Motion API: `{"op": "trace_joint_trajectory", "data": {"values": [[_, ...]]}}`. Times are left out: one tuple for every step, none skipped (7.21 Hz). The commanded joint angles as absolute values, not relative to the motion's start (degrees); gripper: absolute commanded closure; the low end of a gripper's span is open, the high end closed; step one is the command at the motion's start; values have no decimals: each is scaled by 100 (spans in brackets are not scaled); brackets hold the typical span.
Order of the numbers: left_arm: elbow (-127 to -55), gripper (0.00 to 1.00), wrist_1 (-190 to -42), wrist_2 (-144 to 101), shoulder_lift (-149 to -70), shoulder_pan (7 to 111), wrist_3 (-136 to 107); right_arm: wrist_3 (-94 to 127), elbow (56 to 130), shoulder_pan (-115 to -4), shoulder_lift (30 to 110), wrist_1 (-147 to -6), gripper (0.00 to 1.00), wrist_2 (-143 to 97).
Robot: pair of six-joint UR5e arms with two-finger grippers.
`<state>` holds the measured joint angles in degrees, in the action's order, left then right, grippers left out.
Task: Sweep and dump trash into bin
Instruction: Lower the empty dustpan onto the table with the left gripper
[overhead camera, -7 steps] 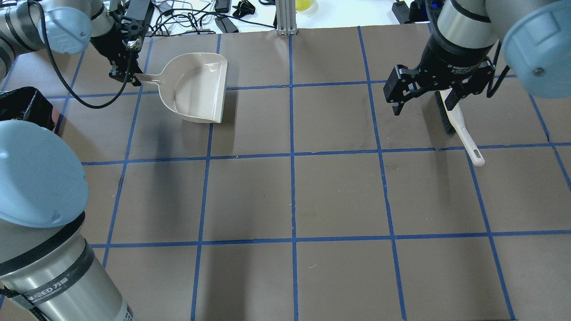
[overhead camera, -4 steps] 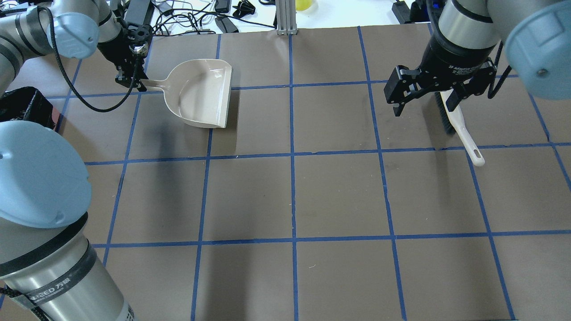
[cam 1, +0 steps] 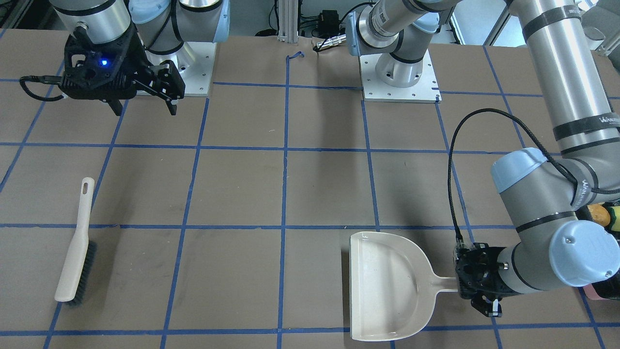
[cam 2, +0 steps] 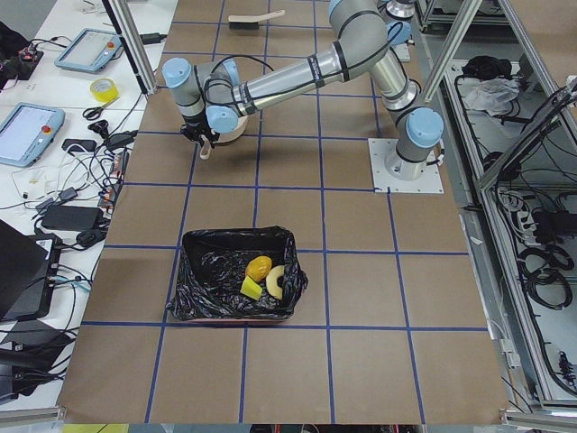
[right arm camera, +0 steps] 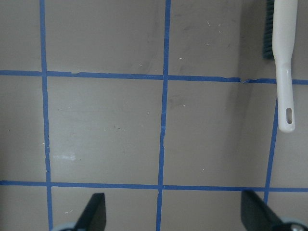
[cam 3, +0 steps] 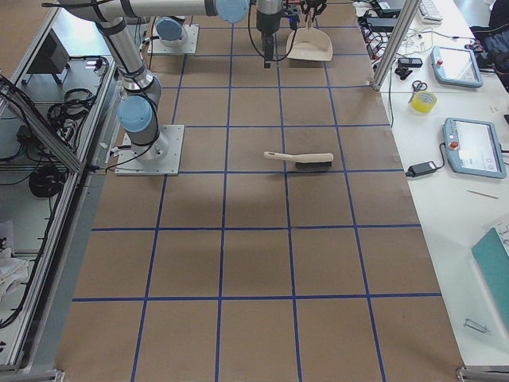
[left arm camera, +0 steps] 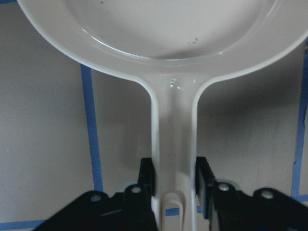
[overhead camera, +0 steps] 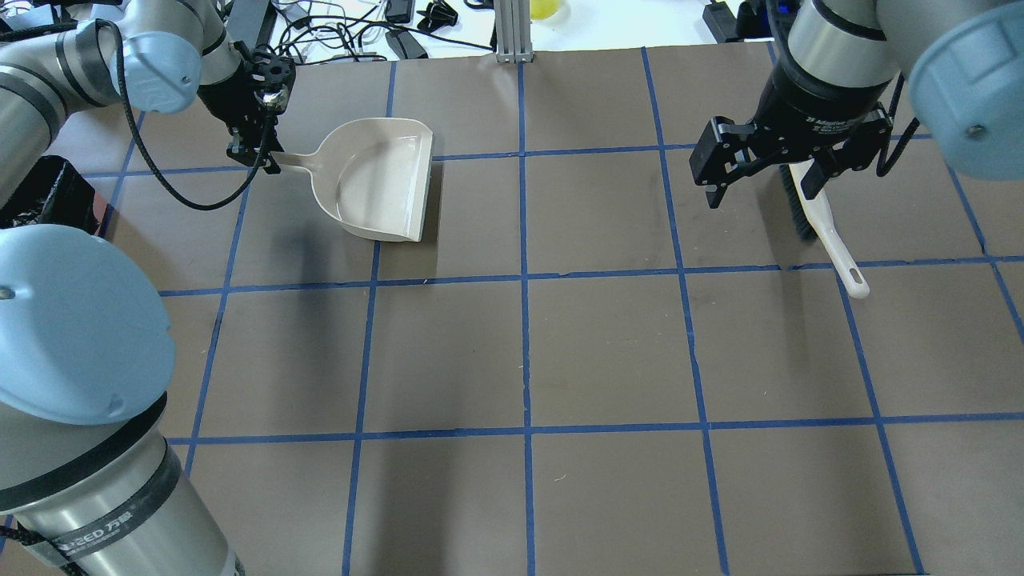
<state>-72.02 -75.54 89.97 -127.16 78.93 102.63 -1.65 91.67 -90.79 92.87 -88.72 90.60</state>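
Taped brown table, left to right: bin already holds the trash; left gripper clamps the handle of the empty dustpan; right gripper hangs spread and empty near the brush. Looks like put-down: lower the pan flat, then let go without dragging it.

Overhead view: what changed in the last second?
The left gripper, shut on the dustpan handle throughout, carried the pan toward the table's middle and slightly nearer the robot, turning it a little. Nothing was grasped or released. The right gripper stayed open and in place above the brush, which lies where it was.
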Motion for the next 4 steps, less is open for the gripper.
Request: {"op": "trace_joint_trajectory", "data": {"values": [[-7382,100,-7376,9000,-12692,7884,10231,-114,9167,-9088,9325,-8868,0,9053],[-7452,100,-7270,9000,-12665,7892,10230,-114,9167,-9088,9325,-8877,0,9053],[-7497,99,-7251,9000,-12665,7884,10222,-114,9167,-9079,9325,-8877,0,9053],[-7532,65,-7155,9000,-12674,7875,10204,-114,9167,-9088,9325,-8886,0,9061]]}}
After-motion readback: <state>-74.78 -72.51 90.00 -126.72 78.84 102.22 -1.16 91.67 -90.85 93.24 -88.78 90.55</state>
